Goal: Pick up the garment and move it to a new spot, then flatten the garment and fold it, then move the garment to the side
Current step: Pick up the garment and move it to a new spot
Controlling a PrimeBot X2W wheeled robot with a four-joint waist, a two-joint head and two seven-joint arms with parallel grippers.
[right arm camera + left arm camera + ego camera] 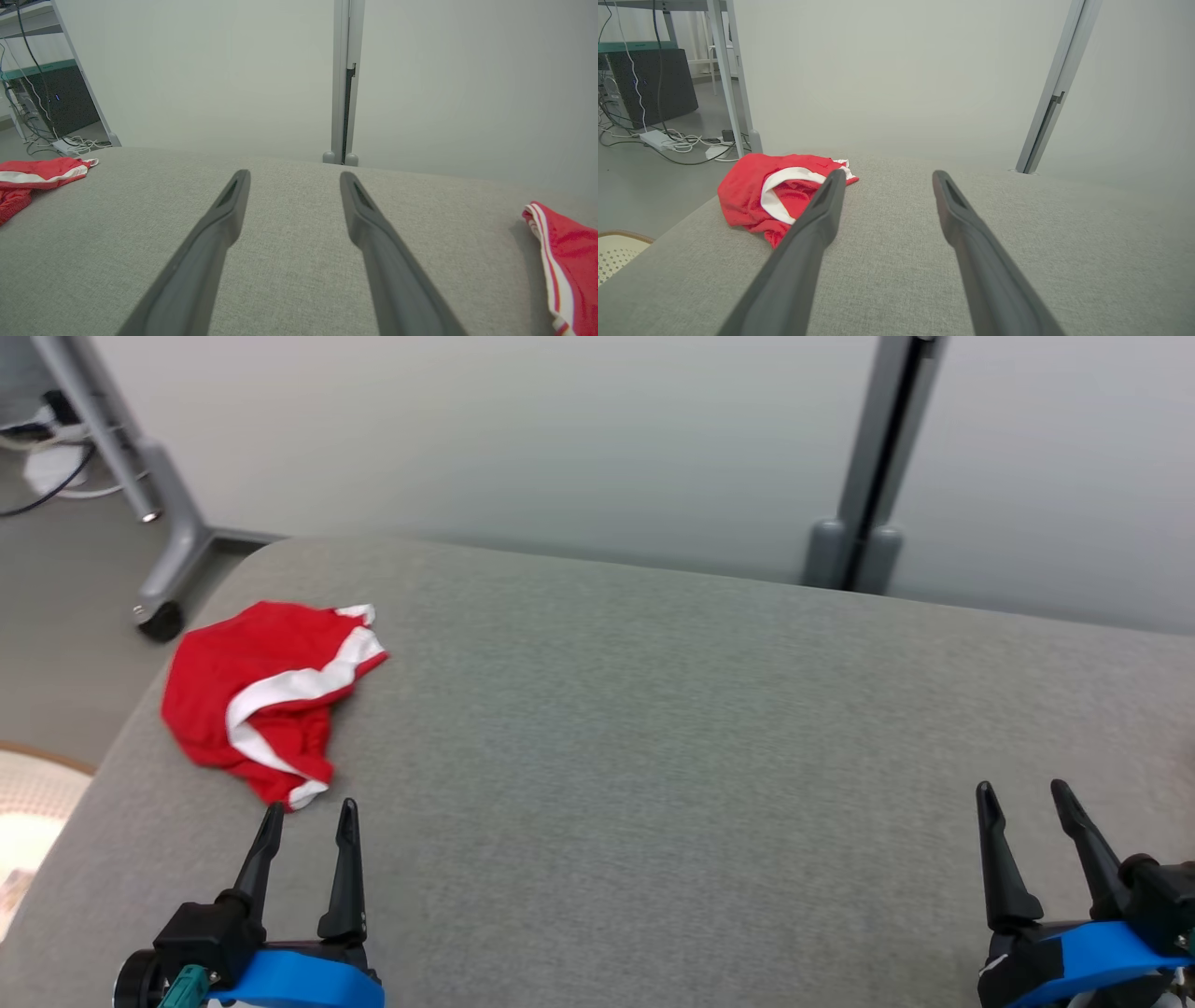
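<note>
Our left end effector [311,805] hangs low over the bench [653,728], fingers parted wide and holding nothing. The right end effector [1022,787] is likewise spread and empty. The garment [261,691] lies crumpled just ahead of the left end effector and a little to its left, its near hem just beyond the left fingertip and untouched.

We judge the pick-up is yet to begin. To do it well, we should ease forward and left, then close on the thick bunched part by the white band rather than on one thin edge. We should lift it clear before carrying it, since the bench's coarse grey weave may drag on the cloth.

The garment is soft red cloth with white trim, heaped in loose folds. A second garment [560,261], red with white stripes, lies right of the right end effector.
</note>
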